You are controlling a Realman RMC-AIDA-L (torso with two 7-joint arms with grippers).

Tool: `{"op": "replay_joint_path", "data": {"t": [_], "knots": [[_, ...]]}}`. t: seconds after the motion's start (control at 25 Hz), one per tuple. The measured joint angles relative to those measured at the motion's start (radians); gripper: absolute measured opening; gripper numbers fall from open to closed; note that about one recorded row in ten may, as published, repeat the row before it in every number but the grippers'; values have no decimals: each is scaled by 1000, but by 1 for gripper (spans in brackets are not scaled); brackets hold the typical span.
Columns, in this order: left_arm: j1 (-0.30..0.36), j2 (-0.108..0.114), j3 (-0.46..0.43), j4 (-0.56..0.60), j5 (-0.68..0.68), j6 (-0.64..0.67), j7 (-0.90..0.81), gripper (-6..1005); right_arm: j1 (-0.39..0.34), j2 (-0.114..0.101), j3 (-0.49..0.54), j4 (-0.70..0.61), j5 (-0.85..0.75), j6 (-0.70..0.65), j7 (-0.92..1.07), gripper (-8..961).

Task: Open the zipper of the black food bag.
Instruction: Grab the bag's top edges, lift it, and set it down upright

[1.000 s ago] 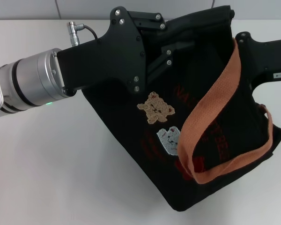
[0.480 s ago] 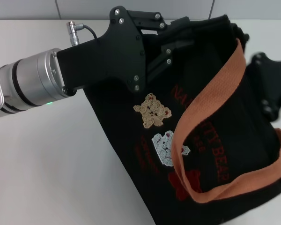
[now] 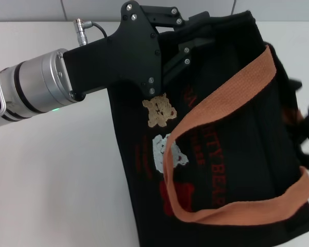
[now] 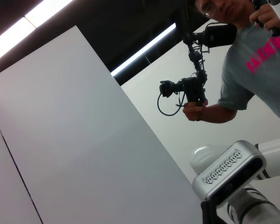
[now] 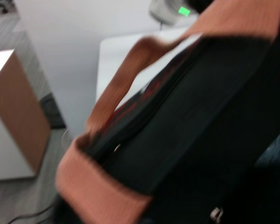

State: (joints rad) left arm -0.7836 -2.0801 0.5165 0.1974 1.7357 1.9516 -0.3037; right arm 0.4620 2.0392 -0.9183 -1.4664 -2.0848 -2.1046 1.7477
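gripping black food bag (image 3: 232, 154) corner, left claw (image 3: 188, 38)

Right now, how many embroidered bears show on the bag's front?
3 on the black food bag: a tan bear uppermost, just below the left gripper; a white bear under it; a red bear lowest, partly crossed by the orange handle.

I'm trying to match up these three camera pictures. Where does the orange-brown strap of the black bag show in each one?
Head view: the orange-brown strap loops across the front of the black food bag, right of the left claw.
Left wrist view: not in it; a wall, a person and a robot arm show.
Right wrist view: the strap runs diagonally over the bag.
Shared landmark: the bag's red lettering.
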Motion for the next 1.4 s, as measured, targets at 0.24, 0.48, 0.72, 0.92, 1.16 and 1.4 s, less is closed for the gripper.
{"op": "replay_joint_path", "data": {"t": [0.24, 0.48, 0.72, 0.92, 1.16, 1.4], "knots": [[0, 0, -1, 0, -10, -1, 0, 153, -24, -2, 6, 4, -121, -80, -9, 1], [-3, 0, -1, 1, -16, -2, 1, 153, -47, -2, -16, 44, -170, -81, -17, 0], [-5, 0, 2, 0, -21, -3, 2, 152, -26, -8, 113, 87, -170, -79, 18, 19], [-5, 0, -1, 0, -21, -6, 2, 152, -33, -22, 192, 106, -137, -79, 45, 43], [2, 0, -1, 0, -21, -9, 2, 152, -87, -67, 275, 137, -12, -83, 56, 275], [8, 0, -2, 1, -21, -10, 2, 152, -123, -95, 316, 161, -31, -77, 22, 402]]}}
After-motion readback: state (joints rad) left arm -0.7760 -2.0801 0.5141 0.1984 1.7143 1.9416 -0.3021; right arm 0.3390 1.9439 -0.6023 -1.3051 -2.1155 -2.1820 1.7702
